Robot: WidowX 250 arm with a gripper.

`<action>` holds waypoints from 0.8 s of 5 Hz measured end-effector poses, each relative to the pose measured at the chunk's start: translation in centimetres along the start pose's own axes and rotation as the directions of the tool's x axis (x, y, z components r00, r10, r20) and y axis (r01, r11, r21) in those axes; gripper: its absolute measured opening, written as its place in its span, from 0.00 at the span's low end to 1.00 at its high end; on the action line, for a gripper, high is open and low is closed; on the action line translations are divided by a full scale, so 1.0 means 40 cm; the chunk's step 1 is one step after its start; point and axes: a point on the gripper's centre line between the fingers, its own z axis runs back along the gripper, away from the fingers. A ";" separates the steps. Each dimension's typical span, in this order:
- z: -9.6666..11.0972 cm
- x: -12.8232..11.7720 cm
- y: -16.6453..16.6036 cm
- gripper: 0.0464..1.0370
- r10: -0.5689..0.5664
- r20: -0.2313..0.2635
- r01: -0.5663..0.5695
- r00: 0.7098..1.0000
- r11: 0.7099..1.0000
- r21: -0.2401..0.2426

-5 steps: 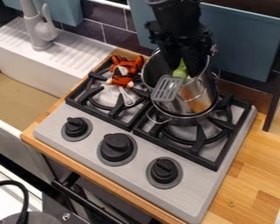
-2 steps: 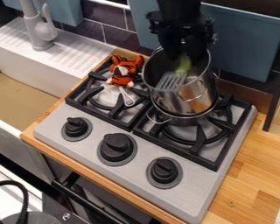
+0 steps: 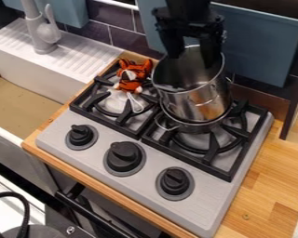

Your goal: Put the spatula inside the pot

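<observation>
Stovetop [image 3: 144, 187]: pincer [image 3: 192, 60] newly agape

Camera view: high on the stove's [image 3: 204, 209] knob side, slanting down
Tiled wall [image 3: 128, 41]: view faces it, toward 12 o'clock
Stove top: close, whole outline fits, knob side toward 7 o'clock
Pot [image 3: 207, 108]: between 1 and 2 o'clock, seen from above rim
Sink [image 3: 27, 60]: 9 to 10 o'clock, cut by edge
Wood counter [image 3: 260, 186]: 4 o'clock, also cut
</observation>
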 end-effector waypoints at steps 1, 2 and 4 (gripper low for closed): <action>0.014 0.001 0.009 0.96 0.007 -0.007 -0.007 1.000 1.000 -0.020; 0.047 0.008 0.026 0.96 0.012 -0.006 -0.012 1.000 0.999 -0.049; 0.111 0.013 0.083 0.96 0.011 0.005 -0.011 1.000 0.996 -0.090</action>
